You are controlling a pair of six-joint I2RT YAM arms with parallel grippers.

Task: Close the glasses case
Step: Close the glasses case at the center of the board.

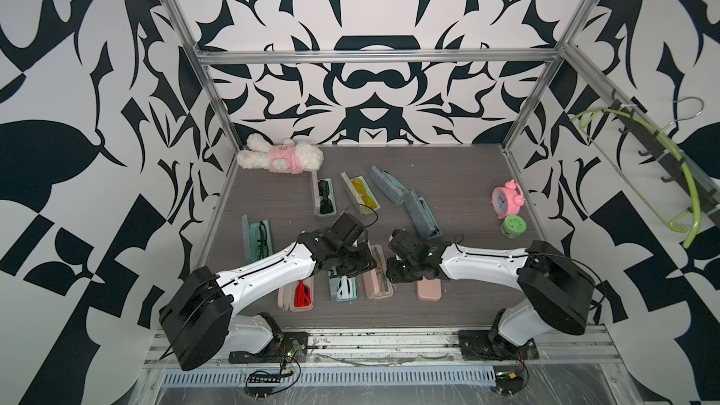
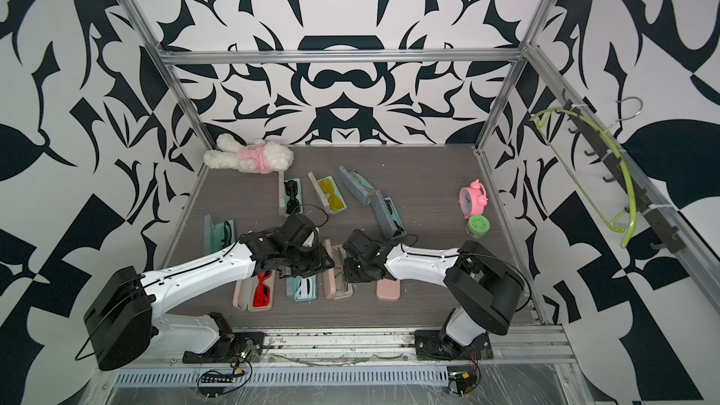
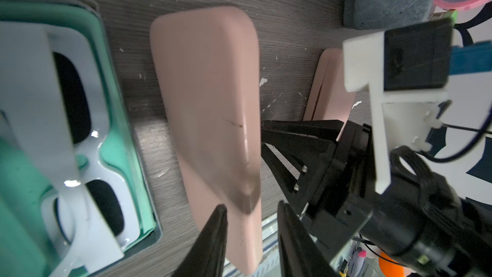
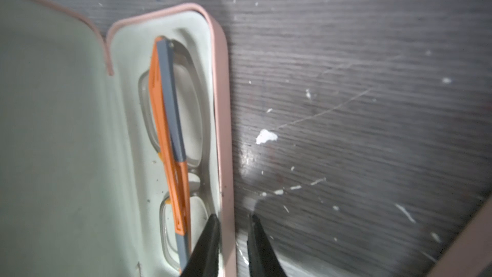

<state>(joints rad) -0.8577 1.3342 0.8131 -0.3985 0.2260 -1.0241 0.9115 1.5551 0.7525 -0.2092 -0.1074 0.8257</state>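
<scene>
With the left gripper (image 3: pixel 251 206) part spread astride the edge of the raised lid (image 3: pixel 207 102), no firm pinch showing, tip that lid rightward over the tray instead of dragging it sideways. With the right gripper (image 4: pixel 234 217) narrowly parted astride the tray's right wall (image 4: pixel 223 102), one finger inside beside the orange-and-grey glasses (image 4: pixel 167 118), the other just outside and seemingly clear of the wall, pin the tray against sliding. Lift that inner finger out ahead of the lid's landing, probably the main snag here, and mind the glasses' arm while leaving. Finish by pressing down along the free edge to seat the catch. Look for the pink glasses case (image 1: pixel 380 288) near the middle of the table (image 4: pixel 346 75), between both arms, a teal case (image 3: pixel 121 107) just to its left, a closed pink case (image 1: pixel 428 289) to its right
</scene>
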